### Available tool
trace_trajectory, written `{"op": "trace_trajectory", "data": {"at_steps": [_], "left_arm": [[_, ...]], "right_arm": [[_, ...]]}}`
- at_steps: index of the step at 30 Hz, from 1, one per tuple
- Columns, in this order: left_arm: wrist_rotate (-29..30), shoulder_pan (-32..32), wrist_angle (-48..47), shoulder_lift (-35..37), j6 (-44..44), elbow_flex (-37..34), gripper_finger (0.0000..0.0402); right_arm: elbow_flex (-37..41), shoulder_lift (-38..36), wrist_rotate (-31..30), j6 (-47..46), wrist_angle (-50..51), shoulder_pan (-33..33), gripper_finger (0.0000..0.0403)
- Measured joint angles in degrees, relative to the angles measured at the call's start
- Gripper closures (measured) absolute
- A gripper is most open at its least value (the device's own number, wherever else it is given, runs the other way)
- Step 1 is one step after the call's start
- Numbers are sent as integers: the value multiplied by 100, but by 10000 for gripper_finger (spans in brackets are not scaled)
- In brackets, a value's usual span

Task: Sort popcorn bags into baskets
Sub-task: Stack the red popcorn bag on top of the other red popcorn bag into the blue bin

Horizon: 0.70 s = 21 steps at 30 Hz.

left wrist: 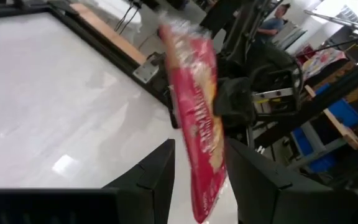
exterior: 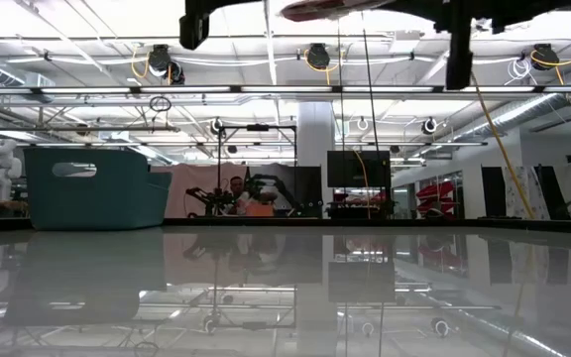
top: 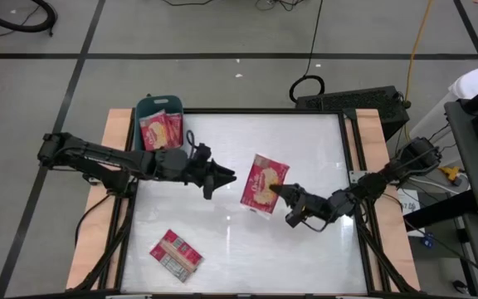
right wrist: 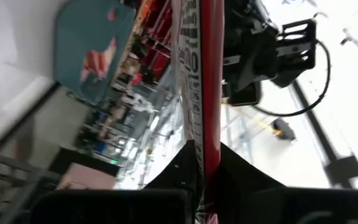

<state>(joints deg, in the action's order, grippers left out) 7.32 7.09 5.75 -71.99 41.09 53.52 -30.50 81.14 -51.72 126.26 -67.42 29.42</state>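
Note:
My right gripper is shut on a red popcorn bag held above the middle of the white table, its yellow-orange picture face up in the high view. My left gripper stands open just left of that bag; its wrist view shows the bag ahead of its spread fingers, and I cannot tell whether they touch it. The teal basket stands at the table's far left corner with red bags inside. One more bag lies flat near the front left. My right gripper pinches the bag's right-hand edge, about halfway along, between its two fingers. The wrist view shows the bag edge-on running out from between them. The fingers come about level from the table's right. The bag is lifted clear of the table, tilted.
A black frame and wooden side boards border the table. A black box and cables sit beyond the far edge. Open white tabletop lies to the front right.

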Motion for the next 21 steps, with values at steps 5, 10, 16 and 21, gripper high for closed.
{"op": "trace_trajectory", "data": {"at_steps": [5,10,16,21], "left_arm": [[-173,-4,68,5,154,-4,249],[-233,-23,92,-192,315,-7,215],[-357,-85,390,-468,384,-4,182],[-553,-116,732,-499,302,-7,191]], "right_arm": [[-79,2,540,452,-71,-287,388],[-302,4,1132,518,40,-526,388],[-435,4,1453,495,307,-793,388],[-442,28,1462,257,632,-1004,388]]}}
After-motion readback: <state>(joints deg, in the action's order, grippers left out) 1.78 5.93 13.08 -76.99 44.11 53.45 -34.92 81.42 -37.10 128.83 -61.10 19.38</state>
